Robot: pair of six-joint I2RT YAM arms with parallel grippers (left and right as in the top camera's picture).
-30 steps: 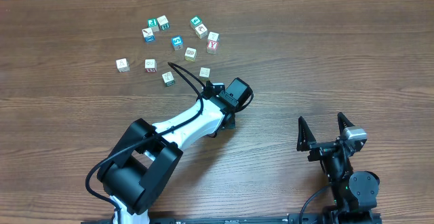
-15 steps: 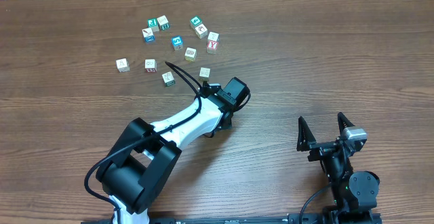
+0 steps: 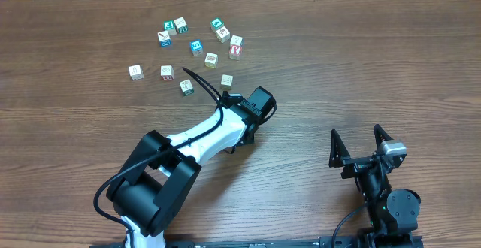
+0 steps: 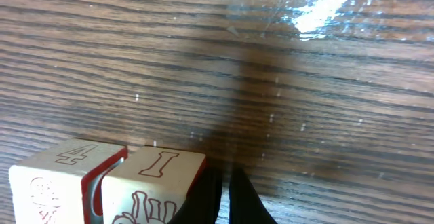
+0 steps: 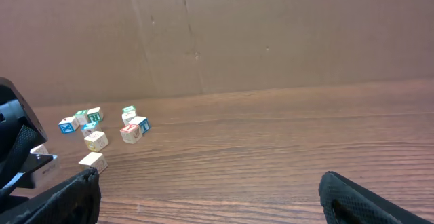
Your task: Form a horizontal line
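Observation:
In the left wrist view two pale cubes touch side by side at the bottom left: a red-edged cube marked "4" (image 4: 64, 176) and a cube marked "I" (image 4: 159, 180). My left gripper (image 4: 224, 187) is shut and empty, its fingertips right against the "I" cube's right side. In the overhead view this pair is hidden under my left wrist (image 3: 258, 101). No blue-edged end cube shows in the row. My right gripper (image 3: 359, 144) is open and empty at the near right, which the right wrist view (image 5: 213, 207) also shows.
Several loose picture cubes (image 3: 197, 46) lie scattered at the far left-centre of the wooden table (image 3: 376, 60); the nearest one (image 3: 226, 80) is just beyond my left wrist. They also show in the right wrist view (image 5: 95, 140). A cardboard wall (image 5: 271, 34) stands behind the table.
My left wrist has drifted slightly to the left in the overhead view. The right arm and the scattered cubes have not moved.

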